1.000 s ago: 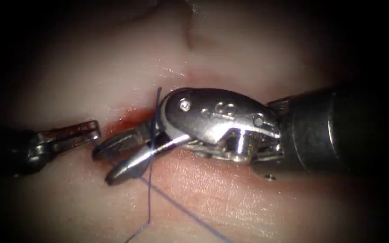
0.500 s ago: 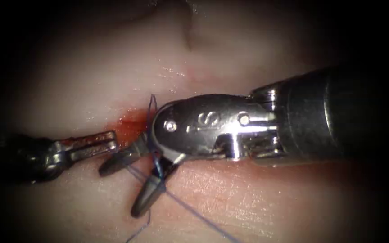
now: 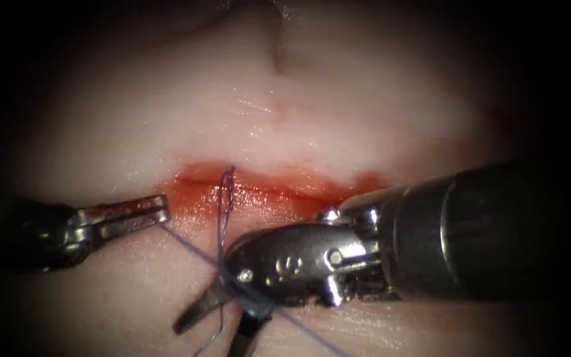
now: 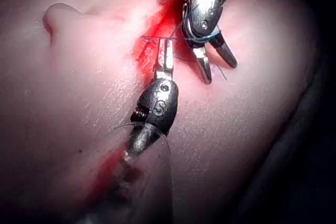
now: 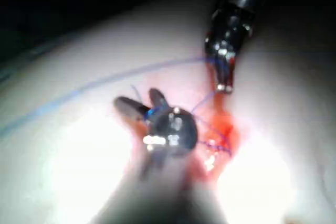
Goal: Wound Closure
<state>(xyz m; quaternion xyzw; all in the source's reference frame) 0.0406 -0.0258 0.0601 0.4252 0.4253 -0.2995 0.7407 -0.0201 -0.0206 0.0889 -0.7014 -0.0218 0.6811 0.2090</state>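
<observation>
The tissue [image 3: 338,99] fills the scene, pale, with the cut [image 3: 266,188] running left to right across its middle and red fluid [image 3: 196,195] lying wet along it.

The right arm's tool [image 3: 223,320] is the biggest thing over it, coming in from the right, its shaft and silver wrist on the near side of the cut. Its jaws stand well apart, one pointing left and near, the other straight near, and they grip nothing; blue thread [image 3: 223,211] lies across the wrist at their root, as the left wrist view [image 4: 212,64] also shows.

The left arm's tool [image 3: 156,208] comes in from the left, just near of the cut's left end. Its jaws are together, and a strand of thread runs from their tip rightward and near, over the other tool's wrist. Whether they pinch that strand I cannot tell for sure.

A small upright loop of thread stands out of the cut at its middle. No needle can be made out.

A second ago the right arm's tool lay over the cut; it has since dropped nearer, uncovering the cut and the loop. The left arm's tool has shifted slightly right.
</observation>
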